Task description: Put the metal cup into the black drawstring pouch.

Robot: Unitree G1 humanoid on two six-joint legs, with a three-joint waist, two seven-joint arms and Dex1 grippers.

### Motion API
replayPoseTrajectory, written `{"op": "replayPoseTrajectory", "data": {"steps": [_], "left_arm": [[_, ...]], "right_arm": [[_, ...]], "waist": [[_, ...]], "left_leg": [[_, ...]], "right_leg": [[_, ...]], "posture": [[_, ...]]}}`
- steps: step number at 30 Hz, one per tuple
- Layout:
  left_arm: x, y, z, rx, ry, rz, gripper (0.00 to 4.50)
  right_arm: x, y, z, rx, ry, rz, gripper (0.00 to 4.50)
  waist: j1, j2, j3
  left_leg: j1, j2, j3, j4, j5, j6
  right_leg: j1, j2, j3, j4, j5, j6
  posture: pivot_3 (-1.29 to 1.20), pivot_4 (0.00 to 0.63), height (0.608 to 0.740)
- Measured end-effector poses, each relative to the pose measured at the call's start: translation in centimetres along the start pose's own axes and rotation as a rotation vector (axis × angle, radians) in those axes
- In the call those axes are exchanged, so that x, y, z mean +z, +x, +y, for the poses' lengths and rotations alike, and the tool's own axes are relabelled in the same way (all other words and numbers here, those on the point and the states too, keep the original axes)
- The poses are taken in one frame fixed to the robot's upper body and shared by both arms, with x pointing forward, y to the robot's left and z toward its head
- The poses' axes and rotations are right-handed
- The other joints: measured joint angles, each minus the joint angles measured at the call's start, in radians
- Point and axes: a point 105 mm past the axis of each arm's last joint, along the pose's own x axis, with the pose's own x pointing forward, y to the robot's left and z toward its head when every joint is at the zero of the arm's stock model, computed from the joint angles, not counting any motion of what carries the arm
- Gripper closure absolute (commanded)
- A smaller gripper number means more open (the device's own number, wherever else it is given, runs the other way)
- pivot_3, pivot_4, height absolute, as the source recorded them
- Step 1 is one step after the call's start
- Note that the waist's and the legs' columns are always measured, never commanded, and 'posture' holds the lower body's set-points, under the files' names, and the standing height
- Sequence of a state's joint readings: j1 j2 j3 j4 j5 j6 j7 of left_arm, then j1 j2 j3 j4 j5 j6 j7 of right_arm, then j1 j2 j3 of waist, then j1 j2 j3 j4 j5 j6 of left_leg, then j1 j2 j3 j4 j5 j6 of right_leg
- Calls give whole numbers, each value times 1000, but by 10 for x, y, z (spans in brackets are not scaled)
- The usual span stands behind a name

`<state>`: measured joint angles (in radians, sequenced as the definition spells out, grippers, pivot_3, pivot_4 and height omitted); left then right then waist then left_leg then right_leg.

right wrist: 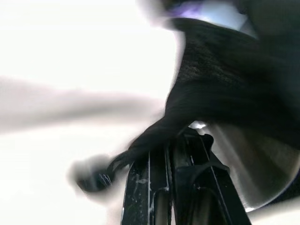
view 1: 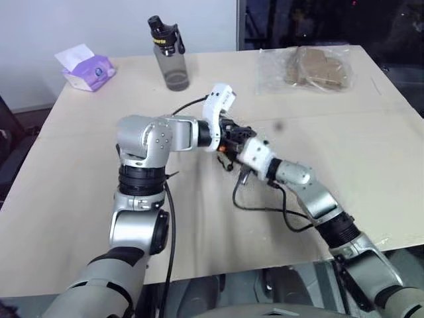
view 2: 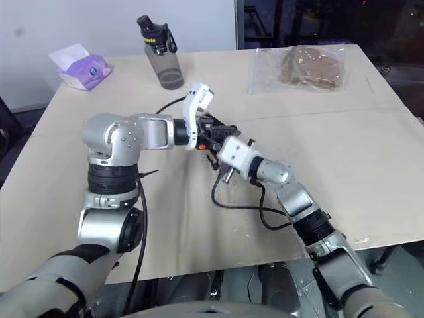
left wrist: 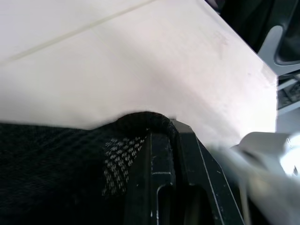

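near the middle of the desk (view 1: 79, 218), a little toward its far edge, the two arms meet above the surface with the black drawstring pouch (left wrist: 61, 173) bunched between them. the left pincer (left wrist: 161, 140) is clamped shut on the rim of the pouch's fabric; its wrist view shows woven black cloth folded over the closed fingers. the right pincer (right wrist: 180, 136) is also closed, pinching the pouch's edge where it narrows into the cord, whose end dangles below. right beside those fingers a curved shiny wall shows, with black cloth draped over it: this looks like the metal cup (right wrist: 262, 164), at least partly inside the pouch, though how deep it sits cannot be told.

the step in hand seems to be seating the cup fully. to do it well, both grips should stay firm on opposite sides of the mouth, pulling it gently apart so the cloth slides up over the steel without snagging. lifting too quickly could tip the cup out.

by the far edge stand a water bottle (view 1: 171, 56), a tissue pack (view 1: 86, 69) toward the far left corner, and a clear bag (view 1: 311, 69) toward the far right.
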<state>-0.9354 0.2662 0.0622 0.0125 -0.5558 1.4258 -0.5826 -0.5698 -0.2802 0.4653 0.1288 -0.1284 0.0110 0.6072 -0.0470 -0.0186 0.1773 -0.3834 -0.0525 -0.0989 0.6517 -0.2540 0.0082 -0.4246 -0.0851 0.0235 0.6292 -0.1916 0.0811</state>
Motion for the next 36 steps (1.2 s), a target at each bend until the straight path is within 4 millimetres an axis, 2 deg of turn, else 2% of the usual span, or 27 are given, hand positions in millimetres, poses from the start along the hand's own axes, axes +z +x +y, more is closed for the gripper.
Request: {"op": "replayPoseTrajectory", "data": {"steps": [2,4,6,8,10,13,15,16,17,18,23,25,26,28,32,36], "left_arm": [[0,1,3,4,-28,-5,4500],[-1,2,5,11,-43,-4,4500],[-1,1,7,18,-45,-5,4500],[-1,-2,4,11,-13,-8,4500],[-1,0,-2,-7,2,-16,4500],[-2,0,1,4,-1,-31,4500],[-2,1,2,7,3,-39,4500],[-2,1,3,11,9,-41,4500],[-3,3,5,21,18,-37,4500],[-4,4,8,32,25,-36,4500],[-7,4,13,18,25,-73,4500],[-2,-1,19,44,40,-98,4500],[-1,-2,21,53,41,-105,4500],[0,-5,25,68,45,-114,4500],[9,-9,30,94,72,-139,4500],[18,-11,30,105,92,-155,4500]], "right_arm": [[-8,-2,-5,27,-113,40,4466],[-12,-3,-6,48,-152,52,4466],[-10,-4,-9,31,-44,23,4466],[-5,-2,-19,-45,234,-29,4466],[-4,-5,-24,-57,346,-32,4466],[-6,-14,-17,-14,310,6,3544],[-6,-16,-12,5,277,20,2505],[-4,-18,-13,-2,280,19,2136],[-1,-20,-14,-14,289,15,1524],[2,-24,-17,-32,310,12,1115],[14,-58,-22,-64,500,-3,1115],[20,-70,-30,-109,611,-43,610],[20,-73,-32,-125,640,-46,172],[14,-78,-34,-164,689,-25,73],[-9,-83,-29,-259,759,73,73],[-8,-77,-20,-244,858,47,73]], "waist": [[1,0,0],[4,0,0],[3,0,0],[1,0,0],[6,0,0],[13,0,0],[11,0,0],[10,0,0],[9,0,0],[7,0,0],[10,0,0],[9,0,0],[9,0,0],[11,0,0],[11,0,0],[9,0,0]], "left_leg": [[0,0,0,0,0,-1],[0,0,0,0,0,-1],[-1,0,-1,0,0,-1],[0,1,-2,0,0,-1],[-1,1,-3,0,0,-1],[-1,-3,-3,0,0,-1],[-1,-3,-3,0,0,-1],[-1,-2,-3,0,0,-1],[-1,-2,-3,0,0,-1],[-1,-2,-3,0,0,-1],[-4,-2,-3,1,0,-1],[-3,-2,-3,1,0,-1],[-3,-2,-3,0,0,-1],[-3,-2,-3,0,0,-1],[-3,-2,-2,1,0,-1],[-3,-2,-2,1,0,-1]], "right_leg": [[0,0,0,1,0,0],[0,0,0,1,0,0],[0,-1,1,0,0,0],[-1,0,2,0,0,0],[-1,-1,2,1,0,0],[-1,-2,1,0,0,0],[-1,-2,2,0,0,0],[-1,-2,2,0,0,0],[-1,-1,2,1,0,0],[-2,-1,2,1,0,0],[-4,-2,2,1,0,0],[-4,-2,2,2,0,0],[-4,-2,2,3,0,0],[-4,-2,2,4,0,0],[-4,-2,3,4,0,0],[-5,-2,3,5,0,0]], "posture": [[0,150,740],[0,150,740],[0,150,740],[0,150,740],[0,150,740],[0,150,740],[0,150,740],[0,150,740],[0,150,740],[0,150,740],[0,150,740],[0,150,740],[0,150,740],[0,150,740],[0,150,740],[0,150,740]]}}
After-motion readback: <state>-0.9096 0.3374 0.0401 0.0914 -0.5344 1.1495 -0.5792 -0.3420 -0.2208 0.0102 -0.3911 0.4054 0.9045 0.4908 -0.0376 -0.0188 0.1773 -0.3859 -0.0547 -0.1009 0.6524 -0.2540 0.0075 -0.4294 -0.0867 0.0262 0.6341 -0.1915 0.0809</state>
